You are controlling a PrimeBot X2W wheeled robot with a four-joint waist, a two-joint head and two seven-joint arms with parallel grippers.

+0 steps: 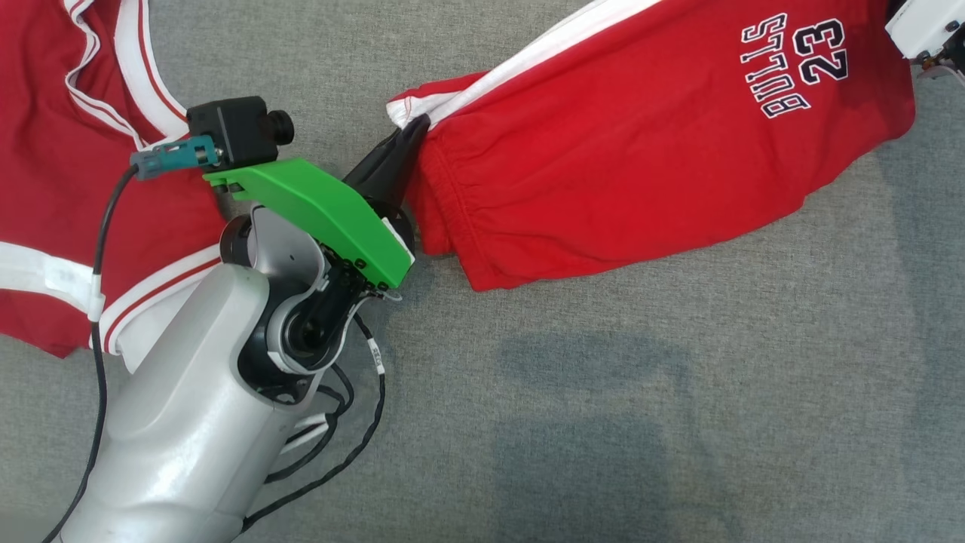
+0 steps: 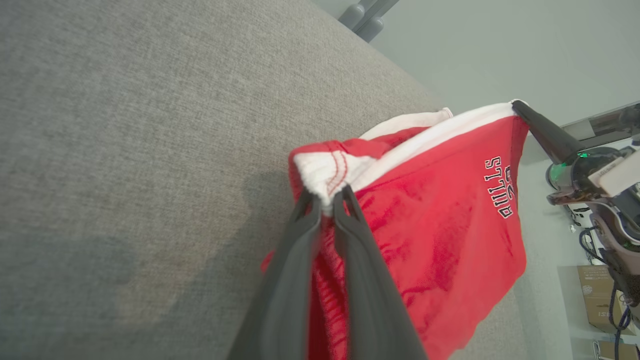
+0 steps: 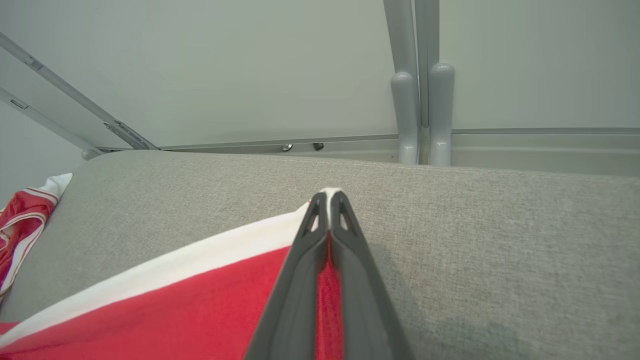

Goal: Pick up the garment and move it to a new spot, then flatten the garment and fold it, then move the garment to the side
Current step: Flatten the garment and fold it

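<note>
A grey fabric-covered table (image 1: pixel 678 422) spreads across the head view. On it, from the middle out to the far right, is the garment (image 1: pixel 648 143), a pair of red shorts with a white side stripe and a "BULLS 23" print. Its long axis slants from the centre toward the far right corner. The gathered waistband end points left and the printed leg end points right, so from the head view the lettering reads sideways. The white stripe runs along the far edge, and the near edge sags loosely toward the robot.

A second red garment with white trim (image 1: pixel 53 151) lies at the left edge of the table. It is just beside the shorts' waistband end and partly covered by the left arm (image 1: pixel 203 392), which crosses the near-left part of the table with its cables trailing.

The left end effector (image 1: pixel 417 124) is clamped on the white waistband corner, its fingers nearly together around the bunched cloth. The right end effector (image 3: pixel 328 196) is pinched tight on the far right corner of the white stripe. From the left wrist view it reaches in from the right.

Beyond the far edge of the table stand two pale grey posts (image 3: pixel 422 115) against a plain wall.
</note>
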